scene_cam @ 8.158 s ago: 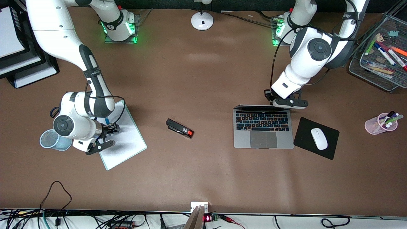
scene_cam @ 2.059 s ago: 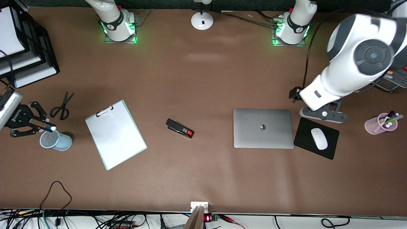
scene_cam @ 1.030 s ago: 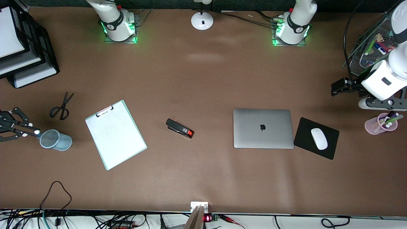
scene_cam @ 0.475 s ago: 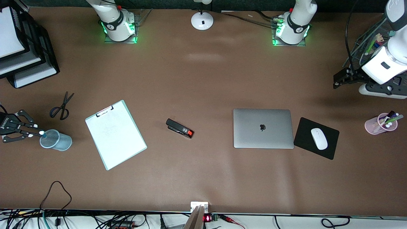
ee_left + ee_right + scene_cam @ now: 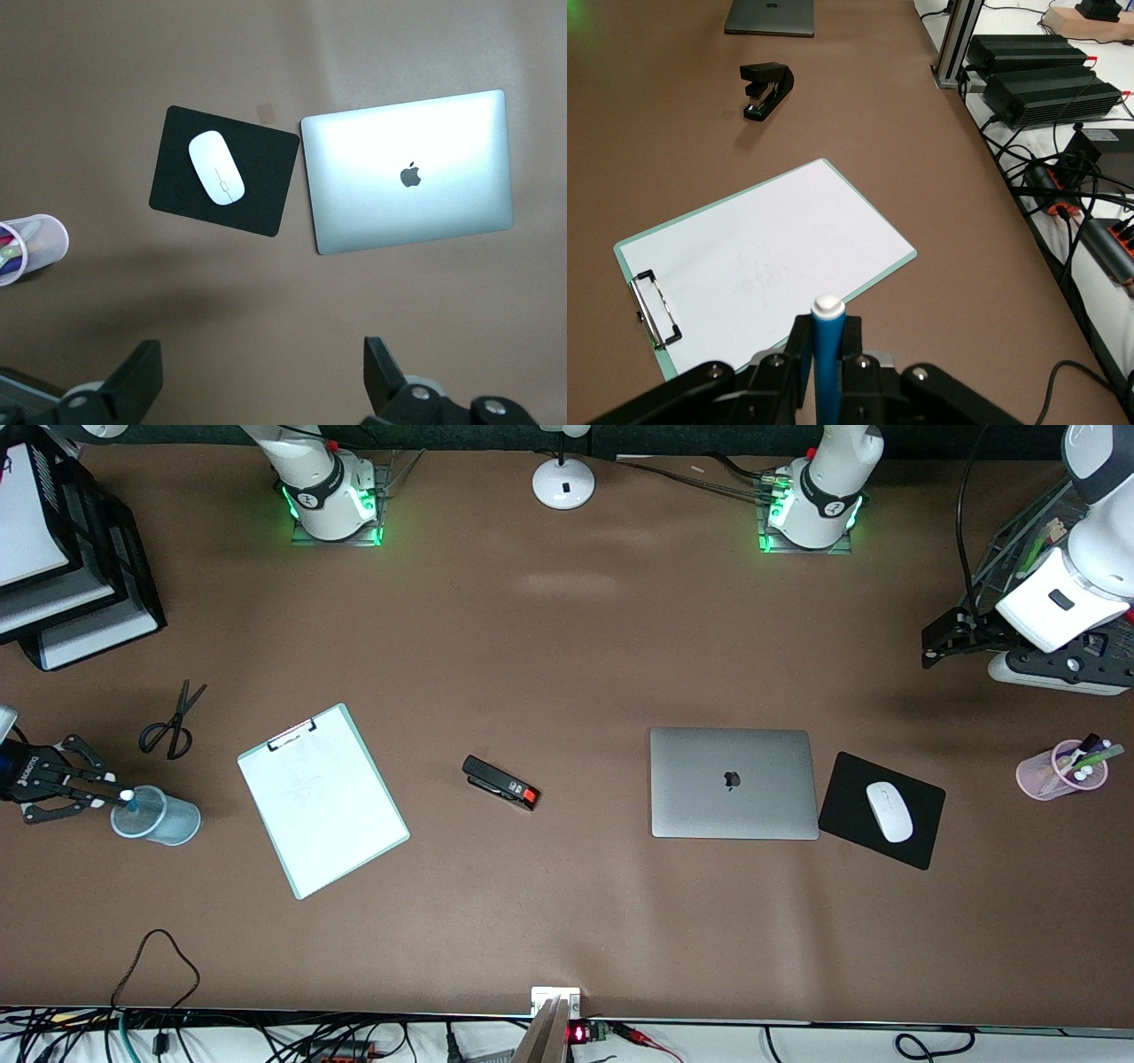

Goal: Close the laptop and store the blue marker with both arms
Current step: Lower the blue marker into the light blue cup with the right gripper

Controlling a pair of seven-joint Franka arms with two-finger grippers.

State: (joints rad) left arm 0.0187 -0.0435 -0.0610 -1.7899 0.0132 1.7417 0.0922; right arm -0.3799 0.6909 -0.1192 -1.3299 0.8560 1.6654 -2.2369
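Over mesh cup [image 5: 155, 816], right gripper [image 5: 111, 790] clamps white-tipped blue marker [image 5: 827, 359]

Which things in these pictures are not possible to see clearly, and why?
- Blue marker: its lower end is hidden between the right gripper fingers, right wrist view.
- Blue mesh cup: it shows in neither wrist view.
- Laptop: cut off by the picture's edge, right wrist view.
- Left gripper: only its fingertips show, left wrist view.
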